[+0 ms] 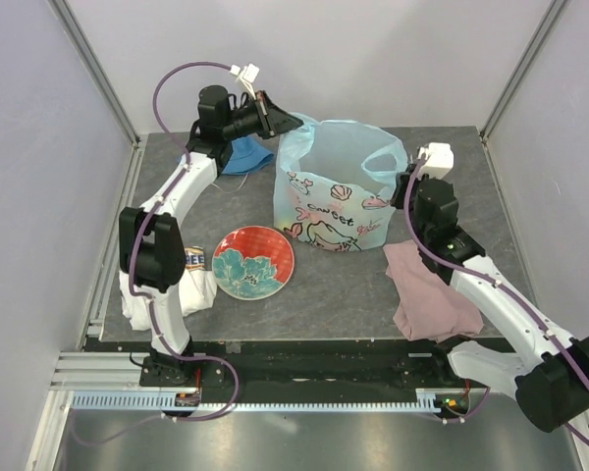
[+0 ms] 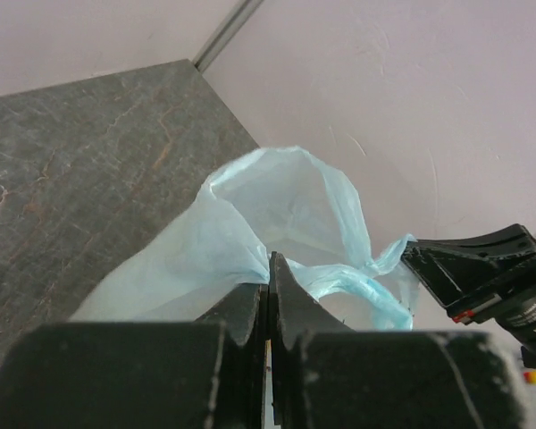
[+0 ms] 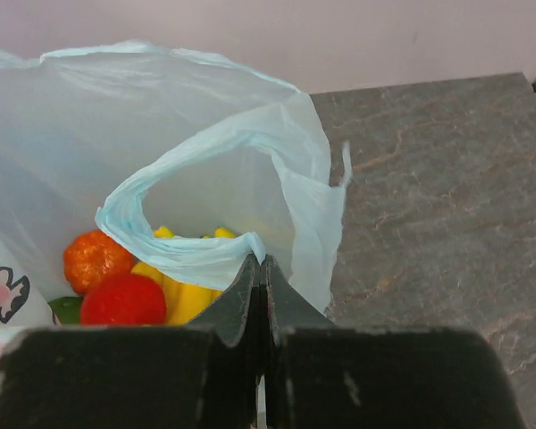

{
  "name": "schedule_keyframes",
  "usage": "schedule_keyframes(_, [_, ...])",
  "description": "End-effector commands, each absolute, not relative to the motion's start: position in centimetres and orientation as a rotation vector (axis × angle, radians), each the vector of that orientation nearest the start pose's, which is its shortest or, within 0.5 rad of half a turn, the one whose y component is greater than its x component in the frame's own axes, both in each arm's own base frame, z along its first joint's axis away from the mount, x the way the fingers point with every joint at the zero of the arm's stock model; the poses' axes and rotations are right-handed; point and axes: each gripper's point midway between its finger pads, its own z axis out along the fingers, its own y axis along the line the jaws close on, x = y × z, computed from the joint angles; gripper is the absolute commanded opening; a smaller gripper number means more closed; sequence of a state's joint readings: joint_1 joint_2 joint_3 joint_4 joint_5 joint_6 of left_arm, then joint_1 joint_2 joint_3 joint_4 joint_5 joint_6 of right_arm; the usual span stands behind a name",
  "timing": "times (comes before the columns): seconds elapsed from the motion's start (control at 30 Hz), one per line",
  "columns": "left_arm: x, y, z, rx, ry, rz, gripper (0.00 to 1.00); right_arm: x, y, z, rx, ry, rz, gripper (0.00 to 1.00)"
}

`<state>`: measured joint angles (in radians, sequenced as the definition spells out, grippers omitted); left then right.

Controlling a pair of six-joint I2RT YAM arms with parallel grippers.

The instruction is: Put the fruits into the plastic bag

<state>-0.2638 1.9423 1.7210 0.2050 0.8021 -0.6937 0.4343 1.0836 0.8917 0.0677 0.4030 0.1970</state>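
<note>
Standing upright at back-centre of table (image 1: 353,294): plastic bag (image 1: 339,186), mouth open. Left gripper (image 2: 270,268) clenched on bag's left edge film. Right gripper (image 3: 259,266) clenched on right handle loop (image 3: 174,246). Inside bag: bananas (image 3: 183,295), orange fruit (image 3: 94,257), red fruit (image 3: 123,299), green fruit (image 3: 65,308) part hidden. Floral plate (image 1: 253,261) in front-left of bag, pink cloth (image 1: 427,289) front-right, blue hat (image 1: 245,155) left.

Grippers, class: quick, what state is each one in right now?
Left gripper: closed, pinching the plastic bag at its rim.
Right gripper: closed, pinching the plastic bag's handle loop.
</note>
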Motion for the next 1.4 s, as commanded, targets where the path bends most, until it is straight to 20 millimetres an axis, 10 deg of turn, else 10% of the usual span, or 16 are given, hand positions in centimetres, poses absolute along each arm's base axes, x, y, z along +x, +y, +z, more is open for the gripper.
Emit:
schedule_keyframes(0.0, [48.3, -28.4, 35.8, 0.442, 1.629, -1.375, 0.01, 36.6, 9.7, 32.7, 0.224, 1.528, 0.218, 0.04])
schedule_keyframes(0.17, [48.3, -27.9, 36.2, 0.426, 1.624, -1.32, 0.07, 36.5, 10.1, 33.1, 0.208, 1.536, 0.237, 0.24])
schedule_keyframes(0.3, [48.1, -26.3, 37.3, 0.381, 1.604, -1.178, 0.68, 36.4, 10.9, 33.9, 0.166, 1.544, 0.271, 0.65])
schedule_keyframes(0.4, [47.7, -23.7, 38.6, 0.283, 1.561, -1.002, 0.91, 35.9, 11.4, 34.9, 0.127, 1.534, 0.299, 0.83])
schedule_keyframes(0.8, [42.9, -10.7, 39.2, -0.154, 1.593, -0.486, 0.99, 35.8, 8.3, 36.9, 0.143, 1.539, 0.317, 0.98])
schedule_keyframes(1.1, [36.6, -9.2, 33.3, -0.136, 1.757, -0.434, 0.99, 33.1, 1.7, 32.6, 0.339, 1.581, 0.236, 0.98])
schedule_keyframes(1.37, [33.7, -8.6, 34.5, -0.151, 1.692, -0.445, 0.99, 30.6, 0.9, 29.5, 0.382, 1.605, 0.217, 0.98])
